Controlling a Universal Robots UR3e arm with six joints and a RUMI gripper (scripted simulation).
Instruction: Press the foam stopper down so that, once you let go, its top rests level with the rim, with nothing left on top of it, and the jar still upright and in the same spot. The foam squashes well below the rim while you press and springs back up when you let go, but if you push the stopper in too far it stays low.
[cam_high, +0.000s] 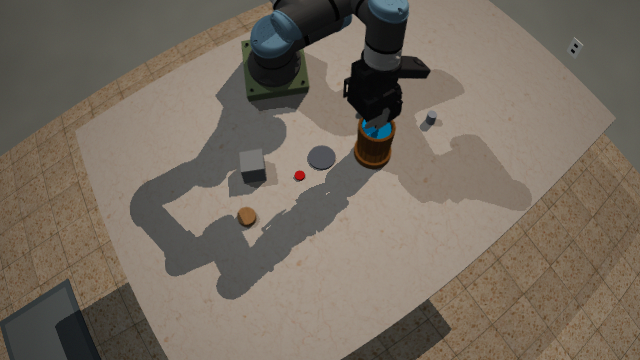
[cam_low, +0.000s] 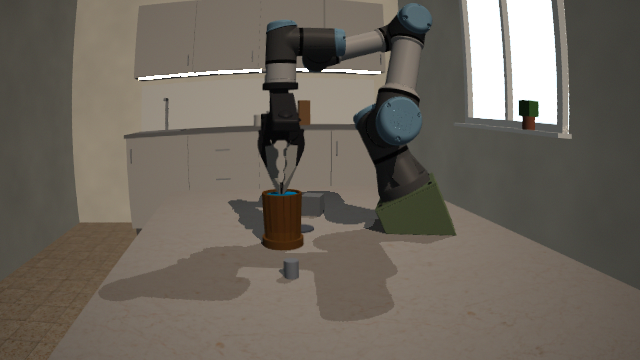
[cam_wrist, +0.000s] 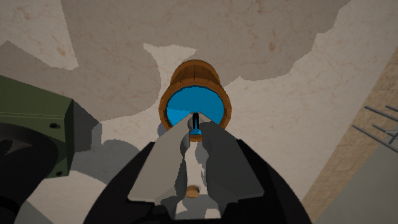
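Note:
A brown wooden jar (cam_high: 374, 145) stands upright on the table; it also shows in the exterior view (cam_low: 282, 219) and the wrist view (cam_wrist: 196, 90). A blue foam stopper (cam_high: 376, 130) (cam_wrist: 195, 106) fills its mouth; in the exterior view its top (cam_low: 276, 192) sits at or just below the rim. My gripper (cam_low: 282, 187) is shut and empty, pointing straight down. Its closed fingertips (cam_high: 378, 122) touch the stopper's top near its middle.
A small grey cylinder (cam_high: 431, 117) stands right of the jar. A flat grey disc (cam_high: 321, 157), a red button (cam_high: 299, 175), a grey cube (cam_high: 252, 165) and a cork disc (cam_high: 246, 216) lie to the left. The arm's green base (cam_high: 274, 75) is behind.

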